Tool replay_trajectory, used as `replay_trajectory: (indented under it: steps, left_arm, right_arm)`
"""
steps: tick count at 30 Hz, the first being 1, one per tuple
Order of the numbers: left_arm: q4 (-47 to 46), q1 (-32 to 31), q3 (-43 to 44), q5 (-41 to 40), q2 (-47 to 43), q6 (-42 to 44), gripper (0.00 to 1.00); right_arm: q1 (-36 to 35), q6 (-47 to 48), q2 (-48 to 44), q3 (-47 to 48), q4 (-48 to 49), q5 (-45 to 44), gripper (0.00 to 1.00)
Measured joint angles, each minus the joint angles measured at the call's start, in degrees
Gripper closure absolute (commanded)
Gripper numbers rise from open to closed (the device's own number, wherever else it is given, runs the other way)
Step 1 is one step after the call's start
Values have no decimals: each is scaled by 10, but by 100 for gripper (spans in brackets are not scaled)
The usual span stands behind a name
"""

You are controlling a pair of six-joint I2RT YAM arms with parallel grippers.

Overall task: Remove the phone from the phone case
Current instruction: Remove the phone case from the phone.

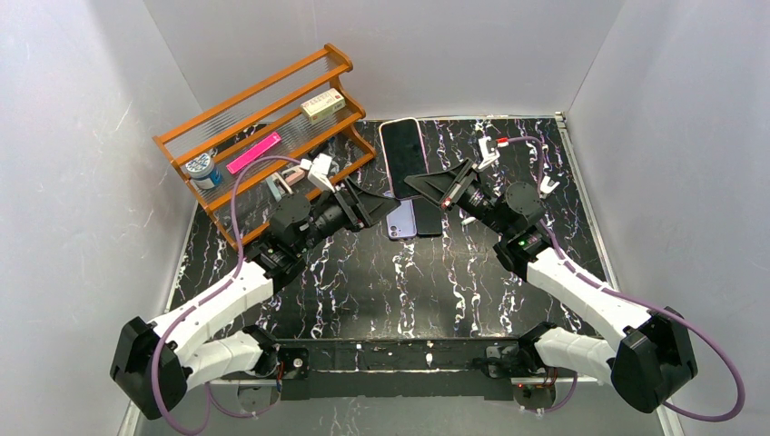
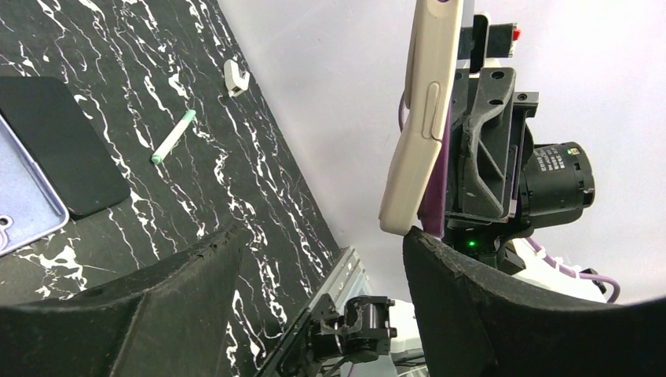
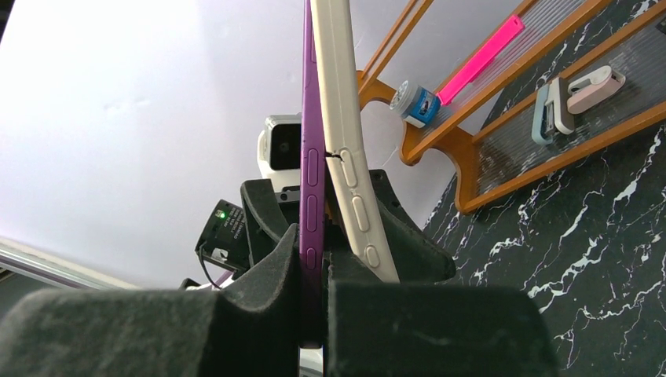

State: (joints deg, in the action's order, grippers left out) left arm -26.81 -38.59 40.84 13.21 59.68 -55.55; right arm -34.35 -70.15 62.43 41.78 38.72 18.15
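Note:
A purple phone point(image 3: 312, 165) stands on edge, raised above the table, with a cream case point(image 3: 345, 157) peeled away from it along one side. In the top view the phone's black screen point(image 1: 402, 153) faces up, with the case rim around it. My right gripper point(image 3: 320, 275) is shut on the phone's lower edge; it also shows in the top view point(image 1: 421, 185). My left gripper point(image 2: 322, 239) is open, and its right fingertip point(image 2: 424, 243) sits just under the case's bottom corner point(image 2: 397, 220). In the top view the left gripper point(image 1: 385, 202) is left of the phone.
A lavender case point(image 1: 400, 221) and a black phone point(image 1: 429, 218) lie flat on the marble table under the grippers. An orange wooden rack point(image 1: 263, 118) stands at the back left with a pink strip, a jar and a box. A green pen point(image 2: 173, 136) and white clips point(image 1: 486, 145) lie at the back right.

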Motion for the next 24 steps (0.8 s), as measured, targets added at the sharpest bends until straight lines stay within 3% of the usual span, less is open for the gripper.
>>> replay_trajectory:
  steps: [19, 24]
  left_arm:
    - [-116, -2, 0, -2, 57, -108, 39]
    - [-145, -2, 1, -3, 74, -127, 51]
  right_arm:
    - [6, -22, 6, 0, 35, 43, 99]
    - [7, -23, 6, 0, 37, 47, 99]
